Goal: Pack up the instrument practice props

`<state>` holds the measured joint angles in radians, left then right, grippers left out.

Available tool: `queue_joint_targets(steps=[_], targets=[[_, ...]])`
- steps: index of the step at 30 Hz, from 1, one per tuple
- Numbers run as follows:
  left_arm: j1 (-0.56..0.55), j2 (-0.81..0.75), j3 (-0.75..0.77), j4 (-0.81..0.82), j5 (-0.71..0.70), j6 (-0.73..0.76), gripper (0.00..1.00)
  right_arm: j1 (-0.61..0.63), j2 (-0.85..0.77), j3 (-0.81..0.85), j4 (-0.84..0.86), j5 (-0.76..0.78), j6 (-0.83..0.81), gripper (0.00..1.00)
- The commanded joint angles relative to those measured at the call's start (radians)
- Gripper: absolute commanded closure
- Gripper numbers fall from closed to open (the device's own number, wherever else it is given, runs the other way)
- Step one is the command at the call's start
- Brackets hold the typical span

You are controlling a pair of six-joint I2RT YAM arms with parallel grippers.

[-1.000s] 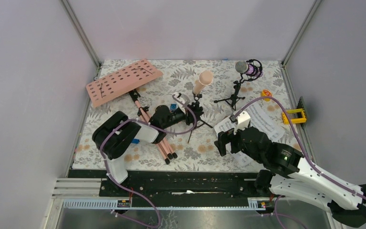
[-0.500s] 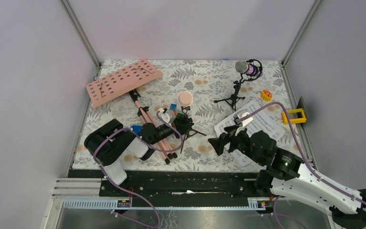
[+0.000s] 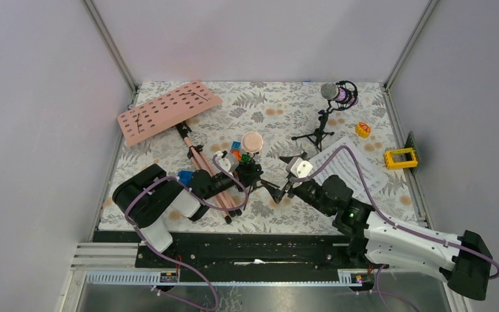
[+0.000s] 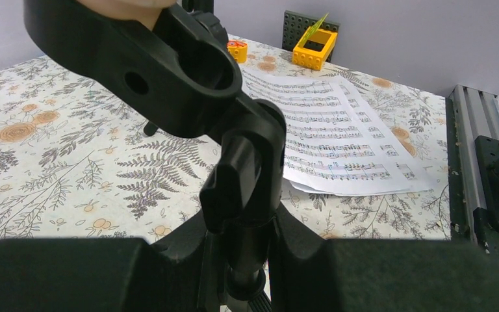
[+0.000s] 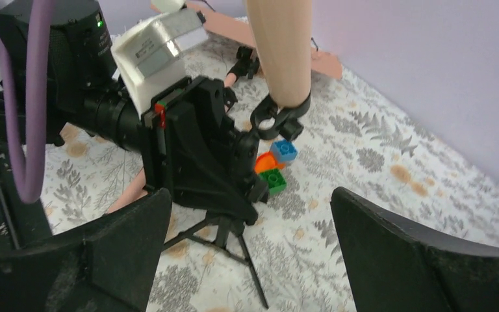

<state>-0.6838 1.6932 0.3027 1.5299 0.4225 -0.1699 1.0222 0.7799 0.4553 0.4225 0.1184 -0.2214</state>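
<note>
One plain pink microphone stands near the middle of the fern-printed table mat, clipped upright into a black tripod stand. From above only its round head shows, and both wrist views cut off its top. The left gripper is clamped on the stand's stem just below the clip. Its forearm lies low across the pink tripod legs of the salmon-pink perforated sheet-music rack, which lies flat at the far left. The black clip fills the upper middle of the left wrist view, and the dark fingertips themselves are plain to see across the bottom. The right gripper reaches in from the right, near the stand's feet, with its fingers spread wide and holding nothing. Blue, orange and green toy blocks sit just beside the stand. White printed sheet-music pages lie to the right, partly hidden by the right arm and its cable. The purple glitter silver-headed microphone stands on its own tripod at the far right.
</note>
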Motion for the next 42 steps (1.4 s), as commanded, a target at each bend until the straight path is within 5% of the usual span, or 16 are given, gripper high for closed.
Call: queue_joint_targets(steps=[1, 11, 24, 34, 38, 42], targets=[[0.002, 0.030, -0.065, 0.052, -0.014, -0.061, 1.00, -0.002, 0.063, 0.041, 0.319, -0.019, -0.112, 0.00], [-0.004, -0.039, -0.086, 0.003, -0.036, -0.106, 1.00, -0.002, 0.266, 0.098, 0.583, 0.057, -0.199, 0.00], [-0.017, -0.071, -0.097, -0.025, -0.054, -0.091, 1.00, -0.002, 0.516, 0.311, 0.565, 0.034, -0.287, 0.06], [-0.024, -0.037, -0.097, 0.020, -0.065, -0.123, 1.00, -0.003, 0.562, 0.283, 0.589, 0.050, -0.254, 0.41], [-0.024, -0.011, -0.091, 0.042, -0.081, -0.156, 1.00, -0.002, 0.533, 0.305, 0.511, 0.020, -0.239, 0.87], [-0.017, 0.012, -0.060, -0.001, -0.149, -0.234, 1.00, -0.001, 0.477, 0.323, 0.381, -0.065, -0.270, 1.00]])
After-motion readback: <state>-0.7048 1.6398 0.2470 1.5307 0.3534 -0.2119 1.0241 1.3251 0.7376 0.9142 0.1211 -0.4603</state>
